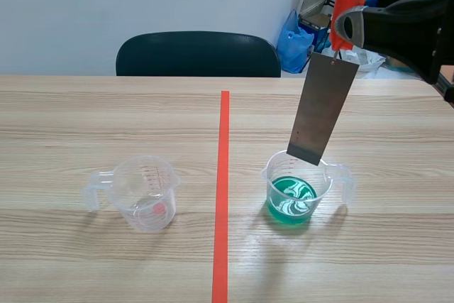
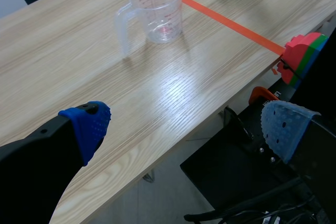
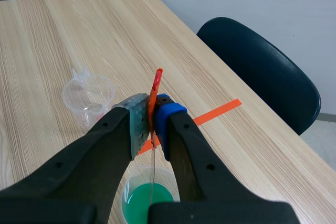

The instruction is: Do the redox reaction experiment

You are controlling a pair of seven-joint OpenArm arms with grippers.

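Directly below the right gripper (image 3: 152, 124) stands the measuring beaker of green liquid (image 1: 298, 193), and this vertical line is what the next move depends on. The metal plate (image 1: 323, 108) hangs with its long axis nearly upright, tilted a little, its lower edge at the beaker's rim in the scene view. Whether it has entered the beaker I cannot tell. The right gripper's fingers are clamped on the red clip (image 1: 345, 6) from which the plate hangs. Judging by this, a straight descent should dip the plate into the liquid, though a swing could knock the rim. The left gripper (image 2: 186, 127) is well apart from both vessels at the table's near edge, fingers wide and holding nothing. The clear empty measuring cup (image 1: 145, 193) sits left of the red tape line (image 1: 223, 189) in the scene view.
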